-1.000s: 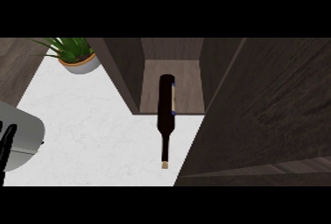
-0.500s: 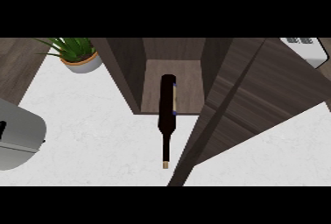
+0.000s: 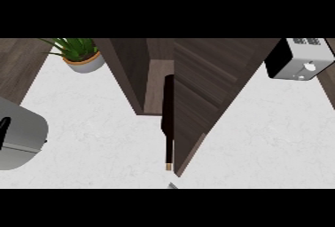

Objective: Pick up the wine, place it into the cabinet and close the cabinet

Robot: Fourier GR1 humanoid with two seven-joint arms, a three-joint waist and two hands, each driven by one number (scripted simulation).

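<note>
The dark wine bottle (image 3: 168,111) lies on its side with its body inside the open wooden cabinet (image 3: 134,75) and its neck sticking out over the white counter (image 3: 98,133), cork end toward me. The cabinet door (image 3: 209,88) stands swung most of the way in, its edge right beside the bottle's neck and covering part of the bottle. The grey shape at the left edge is an appliance on the counter, with only a black sliver of my left hand (image 3: 4,131) showing. Only the tip of my right hand shows, a small grey bit at the bottom edge below the door.
A potted green plant (image 3: 80,55) stands at the back left of the counter. A silver toaster (image 3: 297,60) sits at the back right. Dark wood flooring borders the counter at the far left.
The cabinet door has swung leftward toward the bottle, uncovering the counter and toaster at the right. The bottle has not moved.
</note>
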